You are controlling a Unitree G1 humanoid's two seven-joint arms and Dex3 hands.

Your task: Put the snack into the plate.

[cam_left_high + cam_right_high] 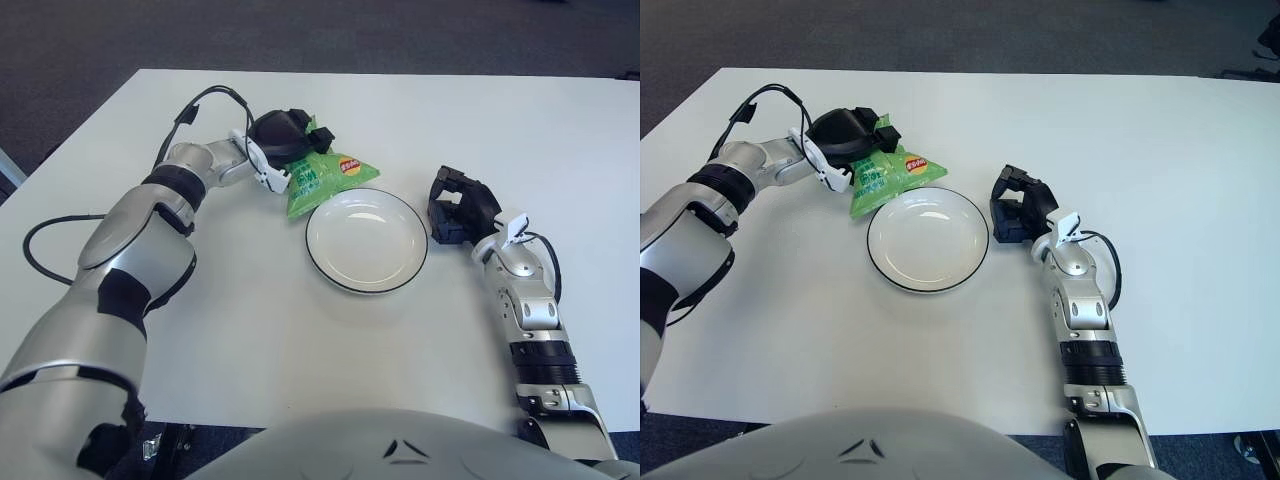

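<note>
One white plate (367, 241) with a dark rim sits mid-table (300, 340), nothing in it. Green snack bag (322, 178) lies at the plate's far-left edge, its lower corner at or over the rim; can't tell if it touches the table. Left hand (283, 140) reaches in from the left, fingers curled over the bag's top end, pinching it. Right hand (457, 208) just right of the plate, fingers curled, holding nothing.
</note>
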